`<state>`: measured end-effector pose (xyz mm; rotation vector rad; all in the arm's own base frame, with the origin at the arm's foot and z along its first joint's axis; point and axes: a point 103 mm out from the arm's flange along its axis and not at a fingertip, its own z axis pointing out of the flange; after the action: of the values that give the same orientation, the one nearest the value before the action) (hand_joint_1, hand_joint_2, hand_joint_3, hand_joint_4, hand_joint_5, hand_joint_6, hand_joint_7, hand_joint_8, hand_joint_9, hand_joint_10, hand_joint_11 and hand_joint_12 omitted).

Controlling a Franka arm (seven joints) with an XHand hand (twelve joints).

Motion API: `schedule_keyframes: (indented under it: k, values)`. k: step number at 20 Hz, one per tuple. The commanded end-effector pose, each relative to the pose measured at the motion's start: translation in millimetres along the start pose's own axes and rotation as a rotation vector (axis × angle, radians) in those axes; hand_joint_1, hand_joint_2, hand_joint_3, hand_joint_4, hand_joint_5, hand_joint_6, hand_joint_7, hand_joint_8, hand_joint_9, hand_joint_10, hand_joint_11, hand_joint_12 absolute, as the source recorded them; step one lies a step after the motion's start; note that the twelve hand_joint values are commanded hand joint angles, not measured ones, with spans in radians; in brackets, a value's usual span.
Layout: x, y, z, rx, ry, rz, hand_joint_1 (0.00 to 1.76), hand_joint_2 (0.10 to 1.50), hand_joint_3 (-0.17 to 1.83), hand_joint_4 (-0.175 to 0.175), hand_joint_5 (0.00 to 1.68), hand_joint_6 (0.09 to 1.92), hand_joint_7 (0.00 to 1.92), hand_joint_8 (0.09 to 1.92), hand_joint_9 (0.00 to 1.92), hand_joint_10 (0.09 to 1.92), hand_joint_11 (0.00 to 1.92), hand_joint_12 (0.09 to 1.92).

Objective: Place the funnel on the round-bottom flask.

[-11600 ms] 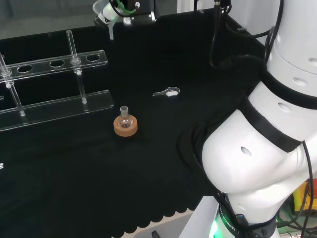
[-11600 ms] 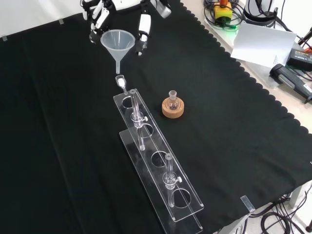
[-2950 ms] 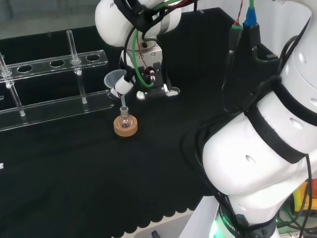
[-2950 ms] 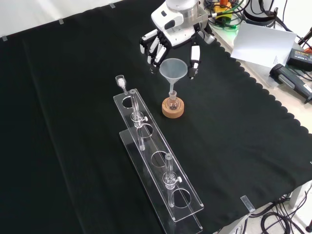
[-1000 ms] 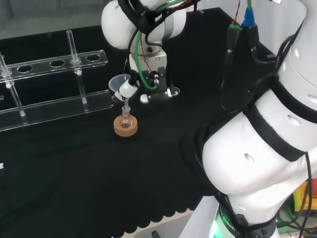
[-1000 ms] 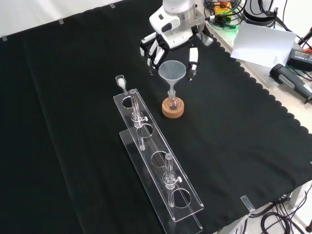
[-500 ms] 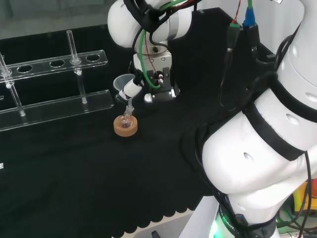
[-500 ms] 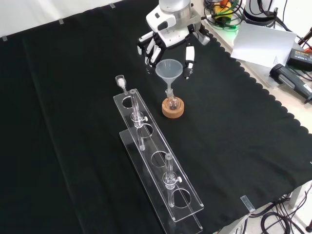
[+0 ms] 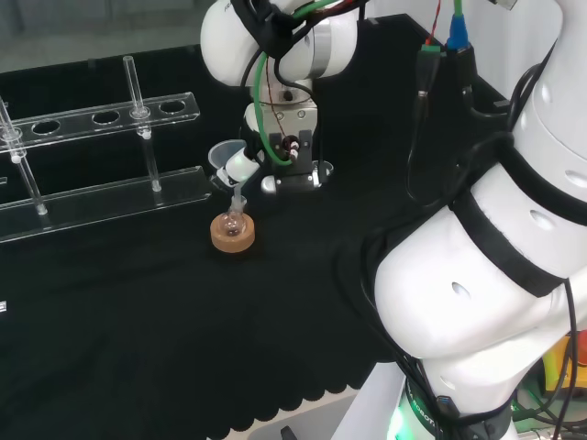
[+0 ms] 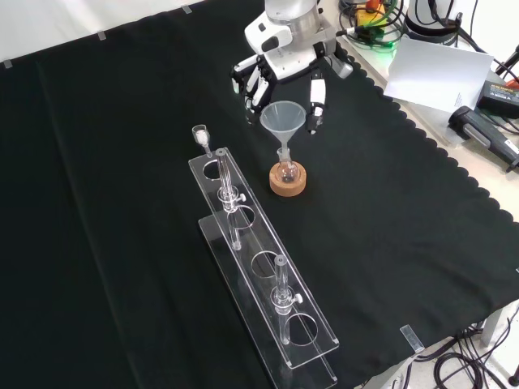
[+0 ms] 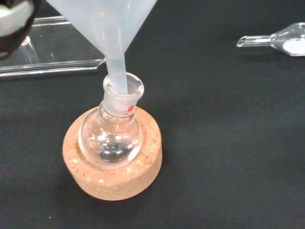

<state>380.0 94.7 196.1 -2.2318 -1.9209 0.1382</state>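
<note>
A clear plastic funnel (image 10: 282,120) stands slightly tilted with its stem inside the neck of the small round-bottom flask (image 10: 287,172). The flask sits on a cork ring (image 10: 288,186). The hand (image 10: 280,57) hangs over the funnel from behind, with fingers curled at one side of the rim and the thumb at the other. In the head view a fingertip (image 9: 242,165) rests against the funnel (image 9: 223,156) above the flask (image 9: 232,220). The wrist view shows the stem (image 11: 117,71) entering the flask (image 11: 110,138) on its cork ring (image 11: 114,179).
A long clear test-tube rack (image 10: 259,267) with upright tubes runs just left of the flask in the front view; in the head view the rack (image 9: 101,197) lies to the flask's left. A small clear scoop (image 10: 200,136) of white powder lies at the rack's far end, the same scoop (image 11: 281,38) showing close by in the wrist view.
Over the last second the hand has shifted the funnel slightly while its stem stayed in the flask's neck. Much earlier the funnel was carried across from the bench's far side.
</note>
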Motion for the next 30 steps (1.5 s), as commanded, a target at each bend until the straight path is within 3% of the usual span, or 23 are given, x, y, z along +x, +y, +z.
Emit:
schedule_keyframes:
  k: [1,19,30]
  values:
    - [8,-4,4,0.004,0.022,0.007,0.85,0.51,0.73,0.175,1.03,0.32,1.24,0.09,0.77,0.31,0.0,1.25]
    - [13,0,20,-0.011,0.009,-0.009,0.86,0.51,0.74,0.175,1.03,0.33,1.24,0.09,0.78,0.31,0.0,1.25]
    - [22,2,24,-0.006,-0.026,-0.049,0.86,0.51,0.74,0.175,1.03,0.33,1.24,0.09,0.78,0.31,0.0,1.26]
